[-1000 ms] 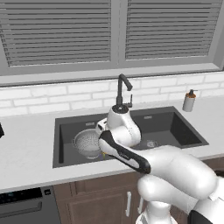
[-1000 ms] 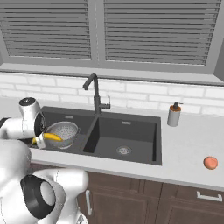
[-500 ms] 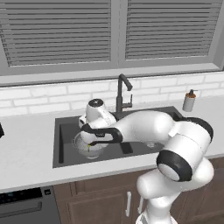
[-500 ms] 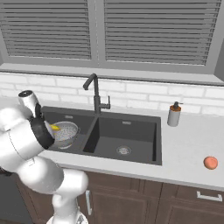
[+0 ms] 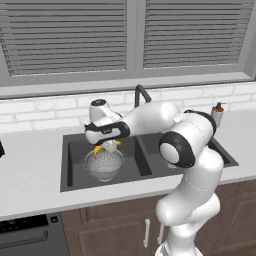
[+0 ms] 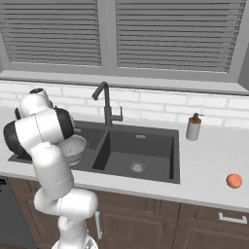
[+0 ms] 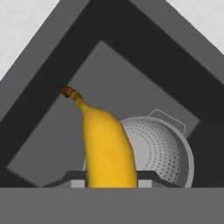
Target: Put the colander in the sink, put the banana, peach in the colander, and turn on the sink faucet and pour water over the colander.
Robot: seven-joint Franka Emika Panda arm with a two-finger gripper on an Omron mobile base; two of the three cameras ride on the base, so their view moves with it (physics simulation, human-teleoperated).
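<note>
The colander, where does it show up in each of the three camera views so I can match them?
Left base view: the colander sits in the sink's left basin, left of centre, under the banana.
Right base view: colander at middle left, partly behind the arm.
Hand view: colander at lower right, behind the banana.
Shared landmark: the sink's dark left basin around it.

colander (image 5: pixel 104 164) in sink (image 5: pixel 75 150) left basin
</note>
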